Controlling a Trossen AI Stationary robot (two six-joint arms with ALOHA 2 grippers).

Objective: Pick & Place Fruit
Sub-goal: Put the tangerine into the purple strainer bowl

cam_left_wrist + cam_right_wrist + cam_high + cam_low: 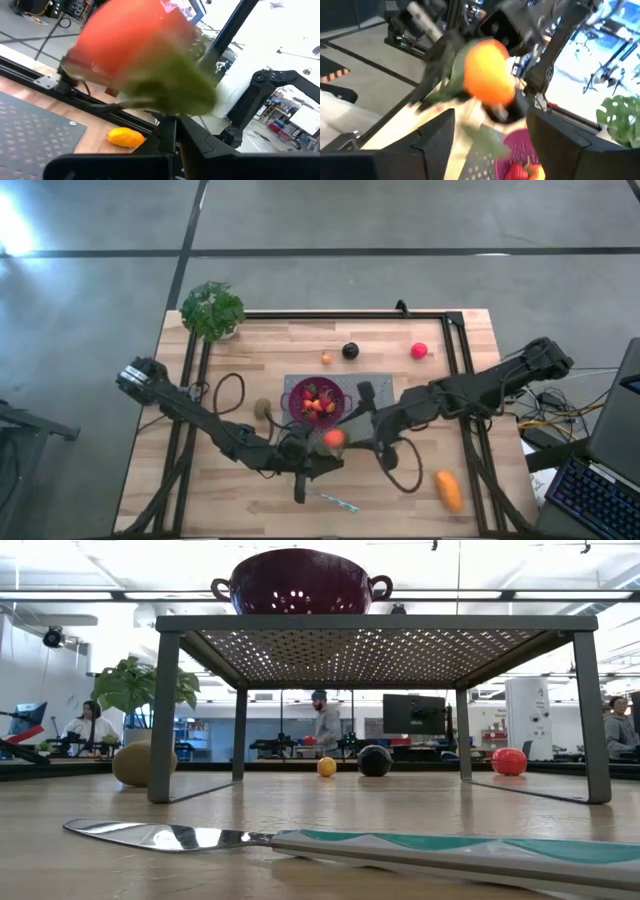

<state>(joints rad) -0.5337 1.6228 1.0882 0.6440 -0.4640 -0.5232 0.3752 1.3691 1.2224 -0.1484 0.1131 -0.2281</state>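
An orange-red toy fruit with a green leafy part hangs in the air near the table's front middle, just in front of the purple colander that holds red strawberries. My left gripper is shut on it. My right gripper faces it from the right, its fingers wide apart, and the fruit lies just beyond their tips. On the table lie a kiwi, a small orange piece, a dark plum, a pink-red ball and an oblong orange fruit. My left gripper pinches the fruit's green leafy part between its two shut fingers. The fingers come roughly level from the table's left. The orange-red body sits beyond the fingertips, lifted clear of the table.
The colander stands on a grey perforated metal stand at the table's middle. A knife with a teal handle lies near the front edge. A leafy plant stands at the far left corner. A black rail frame borders the table.
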